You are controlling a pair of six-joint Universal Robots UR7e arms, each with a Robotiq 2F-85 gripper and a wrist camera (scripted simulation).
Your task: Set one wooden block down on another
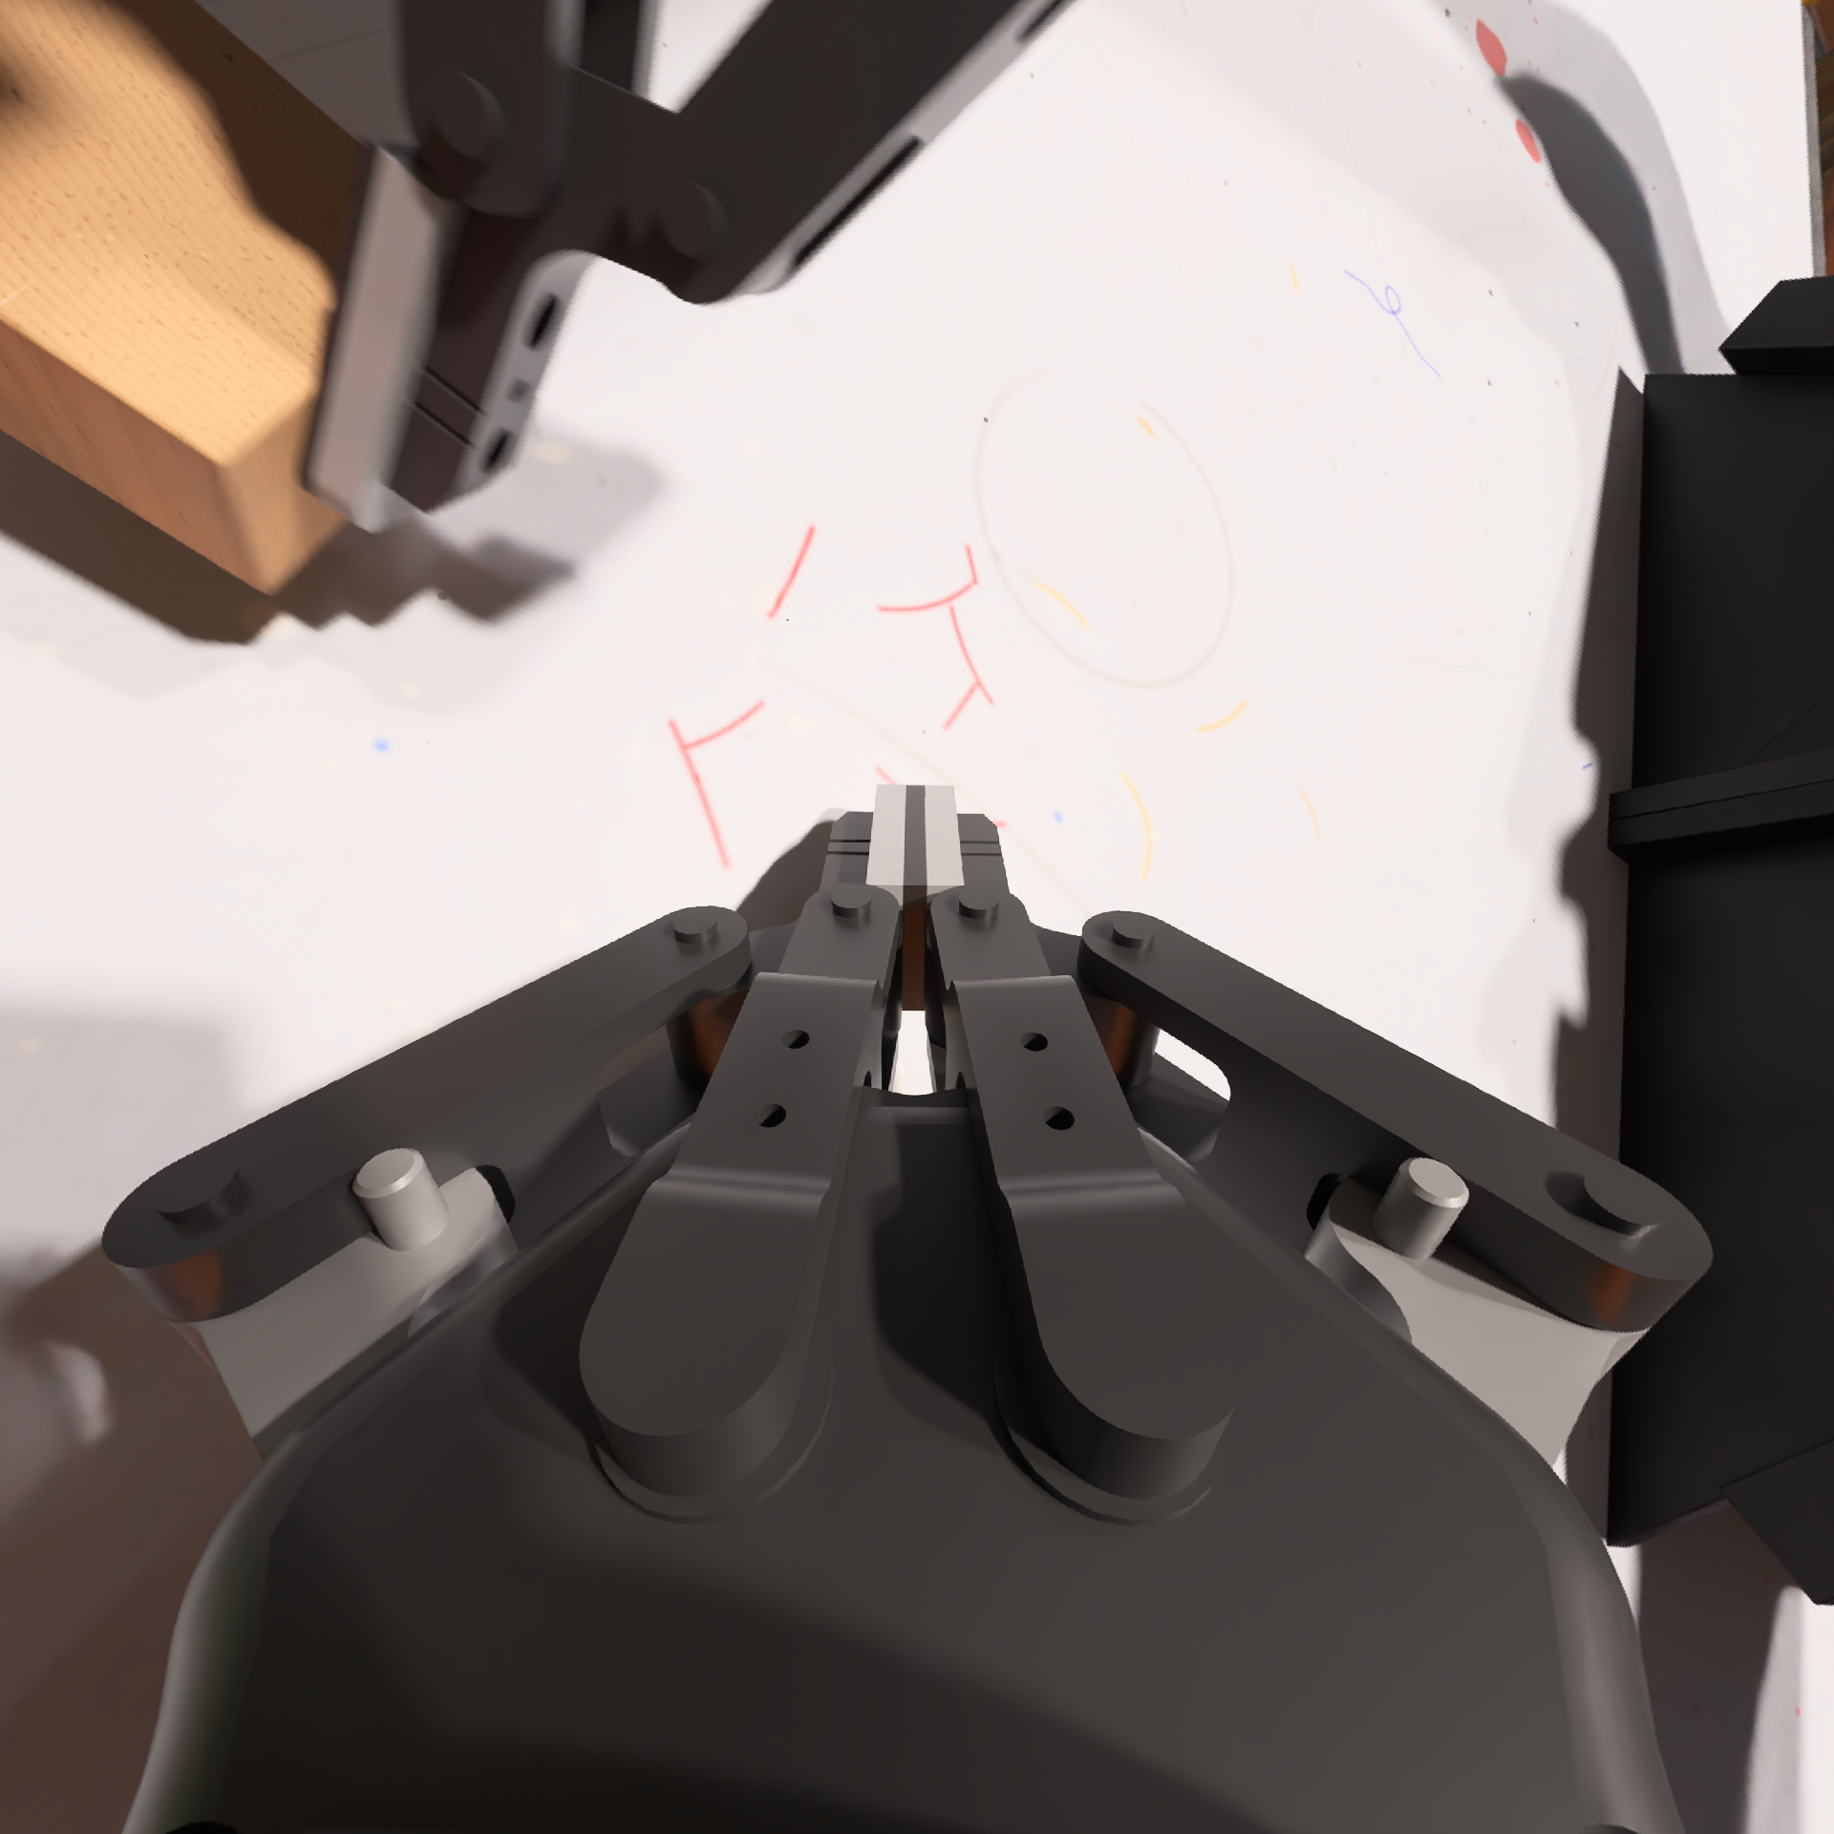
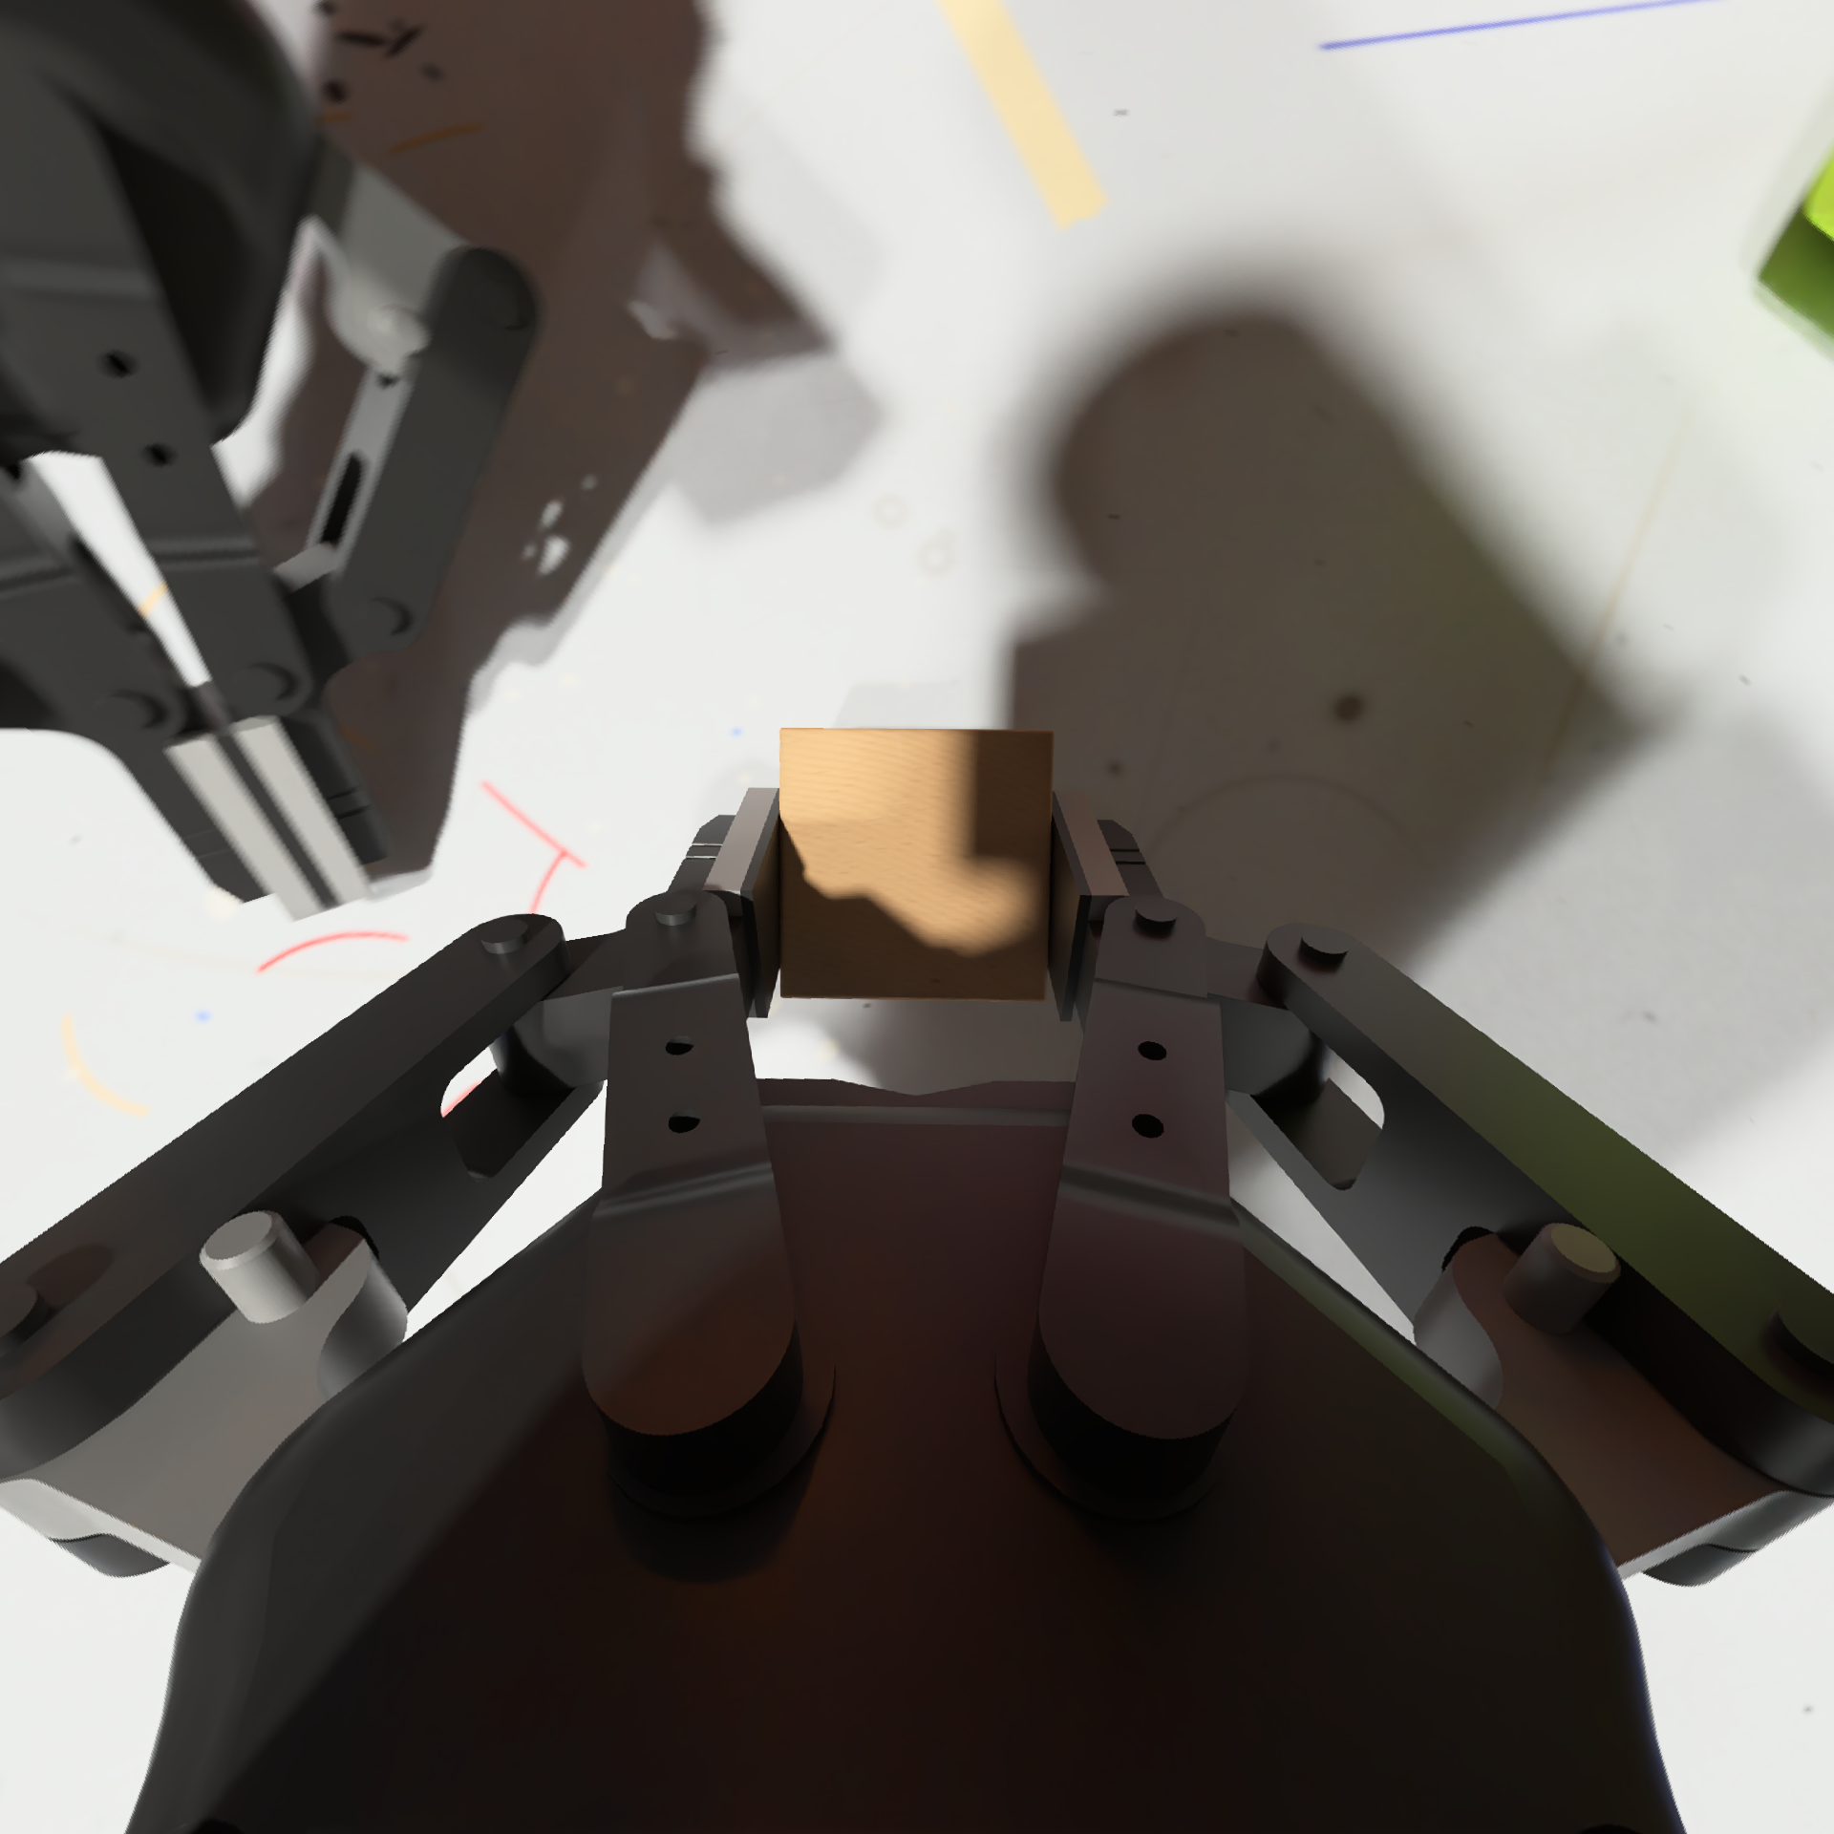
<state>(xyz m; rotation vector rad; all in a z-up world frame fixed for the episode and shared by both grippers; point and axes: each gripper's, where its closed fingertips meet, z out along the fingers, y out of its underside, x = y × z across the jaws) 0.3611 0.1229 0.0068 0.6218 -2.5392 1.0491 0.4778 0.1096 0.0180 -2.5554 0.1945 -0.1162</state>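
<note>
My right gripper (image 2: 915,873) is shut on a wooden block (image 2: 913,863) and holds it above the white table, both pads flat against its sides. The same block (image 1: 149,298) shows at the upper left of the left wrist view, with one right finger (image 1: 397,337) against its side. My left gripper (image 1: 914,829) is shut and empty, its pads pressed together, over red marks on the table. It also shows at the left of the right wrist view (image 2: 268,804). No second wooden block is in view.
The white table (image 1: 1141,248) bears red, yellow and blue pen marks. A black box-like fixture (image 1: 1727,893) stands along the right edge in the left wrist view. A green object (image 2: 1801,248) sits at the right edge of the right wrist view.
</note>
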